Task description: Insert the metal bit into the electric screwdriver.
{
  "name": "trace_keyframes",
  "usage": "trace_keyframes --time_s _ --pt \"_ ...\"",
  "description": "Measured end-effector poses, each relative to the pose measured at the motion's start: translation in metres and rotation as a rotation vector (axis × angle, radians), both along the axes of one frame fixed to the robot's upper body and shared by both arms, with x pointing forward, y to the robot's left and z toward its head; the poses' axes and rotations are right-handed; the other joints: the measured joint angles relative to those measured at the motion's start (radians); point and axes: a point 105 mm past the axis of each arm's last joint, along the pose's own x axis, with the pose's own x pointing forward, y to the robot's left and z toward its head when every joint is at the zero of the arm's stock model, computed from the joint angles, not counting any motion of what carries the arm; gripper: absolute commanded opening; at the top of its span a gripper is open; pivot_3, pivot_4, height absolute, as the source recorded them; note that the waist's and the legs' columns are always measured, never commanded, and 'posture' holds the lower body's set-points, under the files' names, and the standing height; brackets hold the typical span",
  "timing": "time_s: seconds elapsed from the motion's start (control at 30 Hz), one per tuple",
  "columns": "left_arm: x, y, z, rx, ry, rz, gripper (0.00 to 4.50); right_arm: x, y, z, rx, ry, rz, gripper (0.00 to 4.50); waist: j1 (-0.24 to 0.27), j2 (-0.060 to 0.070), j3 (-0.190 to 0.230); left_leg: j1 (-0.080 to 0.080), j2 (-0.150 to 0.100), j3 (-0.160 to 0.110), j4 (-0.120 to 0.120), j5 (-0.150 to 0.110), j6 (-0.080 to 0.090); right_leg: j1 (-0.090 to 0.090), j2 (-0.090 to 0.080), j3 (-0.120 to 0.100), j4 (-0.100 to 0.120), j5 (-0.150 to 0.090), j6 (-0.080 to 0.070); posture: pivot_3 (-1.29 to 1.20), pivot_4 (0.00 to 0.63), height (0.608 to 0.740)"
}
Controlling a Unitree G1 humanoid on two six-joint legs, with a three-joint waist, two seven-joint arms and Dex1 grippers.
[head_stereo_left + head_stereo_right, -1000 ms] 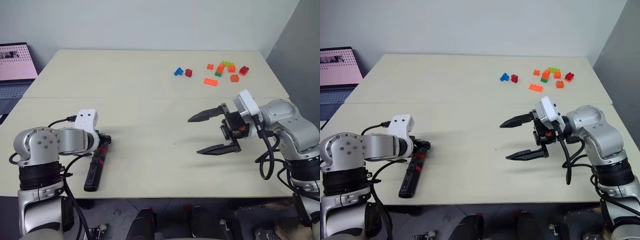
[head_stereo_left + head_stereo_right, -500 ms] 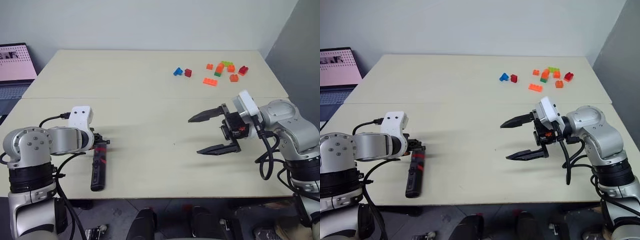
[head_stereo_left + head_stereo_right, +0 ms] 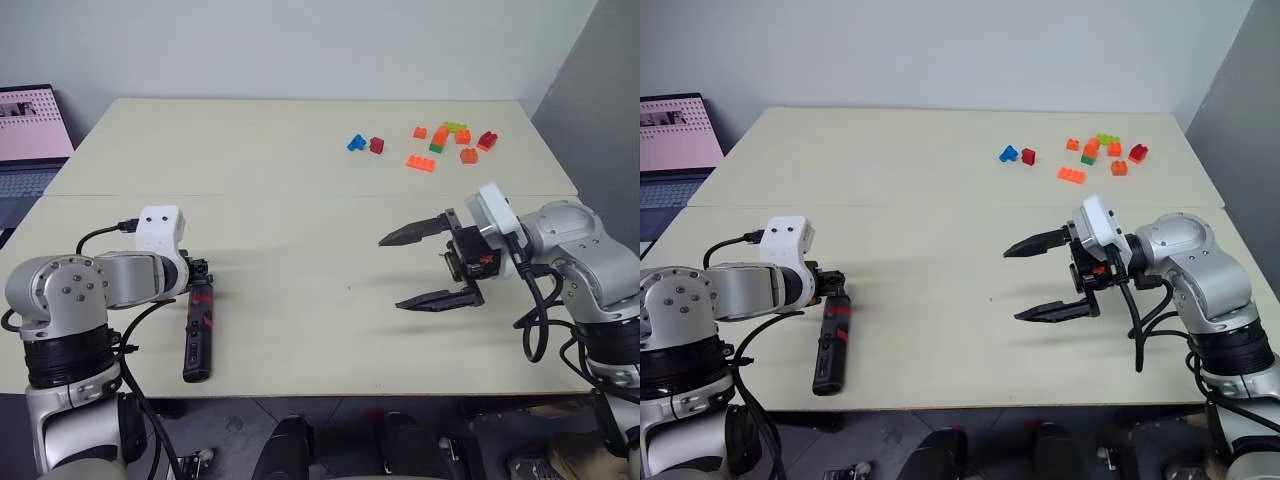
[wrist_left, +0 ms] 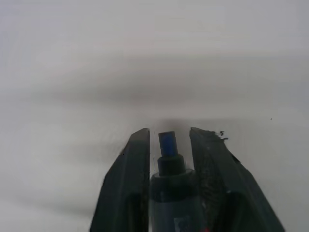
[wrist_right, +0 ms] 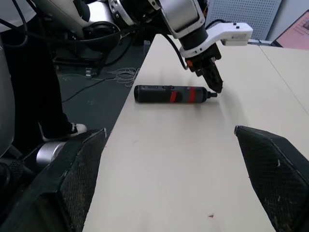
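The screwdriver [image 3: 830,339], stiff and likely smooth, lies near the table [image 3: 940,180] edge with the left gripper [image 5: 215,86] narrowly astride its tip, better taken mid-body; the right gripper [image 3: 1038,279] gapes empty.

Silver-grey rounded arm housings are carrying black ribbed joint bands, white wrist blocks and looping black cables; the left gripper [image 3: 200,272] and right gripper [image 3: 410,270] are showing tapered black fingers, with red marks at the right wrist

Beige table [image 3: 300,230]: electric screwdriver [image 3: 197,333], roughly 9 toy bricks [image 3: 440,142].
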Motion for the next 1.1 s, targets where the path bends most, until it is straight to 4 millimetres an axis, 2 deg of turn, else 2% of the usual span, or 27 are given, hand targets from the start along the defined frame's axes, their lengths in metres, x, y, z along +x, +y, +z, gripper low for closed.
trace_keyframes --time_s 0.07,0.13,0.37,0.97,1.0,1.1 --pt "0.000 0.000 0.004 0.019 -0.019 0.002 2.72 0.000 -0.001 -0.001 -0.002 0.002 -0.002 4.50 0.000 0.000 0.000 0.000 0.000 0.000 0.000 0.000 0.000 0.000 0.000 0.000 0.000 0.000 0.000 0.00 0.150 0.740" --pt "-0.003 0.002 0.004 0.032 -0.025 0.020 2.72 0.000 -0.001 -0.001 -0.003 0.003 -0.003 4.50 -0.001 0.000 0.000 0.000 0.000 0.000 0.000 0.000 0.000 0.000 0.000 0.000 0.000 0.000 0.000 0.00 0.150 0.740" --pt "-0.017 0.002 -0.022 -0.027 0.030 0.077 2.72 -0.001 0.000 -0.001 -0.002 0.005 0.006 4.50 0.001 0.000 0.000 0.000 0.000 0.000 0.000 0.000 0.001 0.000 0.000 0.000 0.000 0.000 0.000 0.00 0.150 0.740" --pt "-0.034 -0.004 -0.042 -0.091 0.105 0.145 2.72 -0.004 0.002 -0.001 -0.005 -0.004 0.021 4.50 0.002 -0.001 0.000 0.000 0.000 0.000 0.000 0.000 0.000 0.000 0.000 0.001 0.000 0.001 -0.001 0.00 0.150 0.740" --pt "-0.034 -0.004 -0.041 -0.098 0.107 0.152 2.36 -0.004 0.002 -0.001 -0.006 -0.004 0.021 4.50 0.002 -0.001 0.000 0.000 0.001 0.000 0.000 0.000 0.000 0.000 0.000 0.000 0.000 0.001 -0.001 0.00 0.150 0.740" --pt "-0.033 -0.003 -0.040 -0.111 0.112 0.167 1.75 -0.004 0.002 -0.001 -0.006 -0.003 0.020 4.50 0.002 -0.001 0.000 0.000 0.001 0.000 0.000 0.000 0.000 0.000 0.000 0.000 0.000 0.001 -0.001 0.00 0.150 0.740"
